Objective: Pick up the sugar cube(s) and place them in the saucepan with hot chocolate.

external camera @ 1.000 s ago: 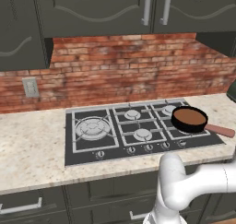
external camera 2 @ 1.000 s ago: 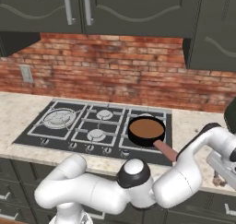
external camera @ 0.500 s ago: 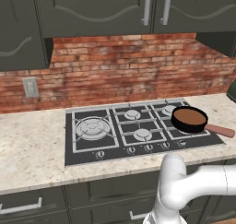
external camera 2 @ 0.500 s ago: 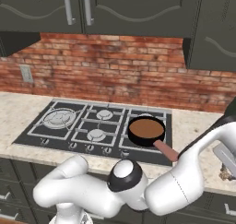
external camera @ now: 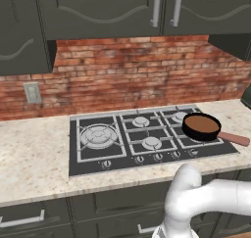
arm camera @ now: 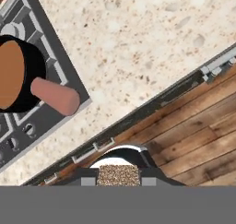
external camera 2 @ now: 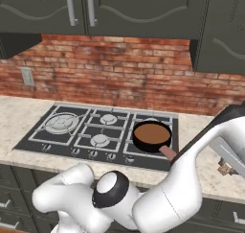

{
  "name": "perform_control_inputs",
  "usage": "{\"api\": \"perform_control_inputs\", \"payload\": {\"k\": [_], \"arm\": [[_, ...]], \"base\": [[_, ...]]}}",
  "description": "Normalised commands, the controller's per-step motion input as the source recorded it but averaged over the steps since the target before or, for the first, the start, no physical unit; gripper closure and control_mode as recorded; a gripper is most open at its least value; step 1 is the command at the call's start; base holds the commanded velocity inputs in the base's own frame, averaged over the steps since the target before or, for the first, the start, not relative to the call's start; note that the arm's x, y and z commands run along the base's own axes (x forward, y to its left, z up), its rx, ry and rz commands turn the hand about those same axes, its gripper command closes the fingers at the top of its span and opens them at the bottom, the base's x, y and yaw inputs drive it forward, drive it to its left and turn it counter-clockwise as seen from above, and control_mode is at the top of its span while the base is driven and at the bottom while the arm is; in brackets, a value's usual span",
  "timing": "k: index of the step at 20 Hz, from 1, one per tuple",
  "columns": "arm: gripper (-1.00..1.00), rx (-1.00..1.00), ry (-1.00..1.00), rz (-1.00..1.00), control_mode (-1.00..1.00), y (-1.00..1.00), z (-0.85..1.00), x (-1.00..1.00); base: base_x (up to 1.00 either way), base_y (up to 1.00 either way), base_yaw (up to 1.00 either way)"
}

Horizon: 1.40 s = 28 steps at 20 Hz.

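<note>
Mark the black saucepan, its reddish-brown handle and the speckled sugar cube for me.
black saucepan of hot chocolate point(external camera 2: 152, 133): right base view, brown liquid.
reddish-brown handle point(arm camera: 54, 96): hand view, mid-shaft.
speckled sugar cube point(arm camera: 119, 175): hand view, front face.

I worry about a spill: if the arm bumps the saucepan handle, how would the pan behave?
The saucepan with hot chocolate is shallow, so liquid could slosh out. Its long handle overhangs the stove edge, so a bump there would probably swivel it.

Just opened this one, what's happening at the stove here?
The white arm reaches out to the right of the cooktop, with its tool over the stone counter near the front edge. In the hand view a speckled block, apparently the sugar cube, sits clamped between the fingertips. The saucepan with hot chocolate stands on a right-hand burner, handle pointing toward the arm. The cube is not yet over the pan.
</note>
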Motion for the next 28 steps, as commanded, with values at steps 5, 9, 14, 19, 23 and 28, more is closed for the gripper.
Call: {"api": "perform_control_inputs", "payload": {"k": [5,9,14,19,23,28], "arm": [[1.00,-0.21,-0.24,0.18,-1.00,1.00,0.33,-0.12],[1.00,-0.22,-0.13,0.10,-1.00,1.00,0.12,0.01],[1.00,-0.21,-0.01,0.03,-1.00,1.00,0.03,0.14],[1.00,-0.15,0.01,0.00,-1.00,0.78,0.14,0.38],[1.00,-0.07,0.23,0.00,-1.00,0.37,0.03,0.67],[1.00,0.00,0.29,0.00,-1.00,0.00,0.00,0.81]], "base": [[0.00,0.00,0.00],[0.00,0.00,0.00],[0.00,0.00,0.00],[0.00,0.00,0.00],[0.00,0.00,0.00],[0.00,0.00,0.00]]}}
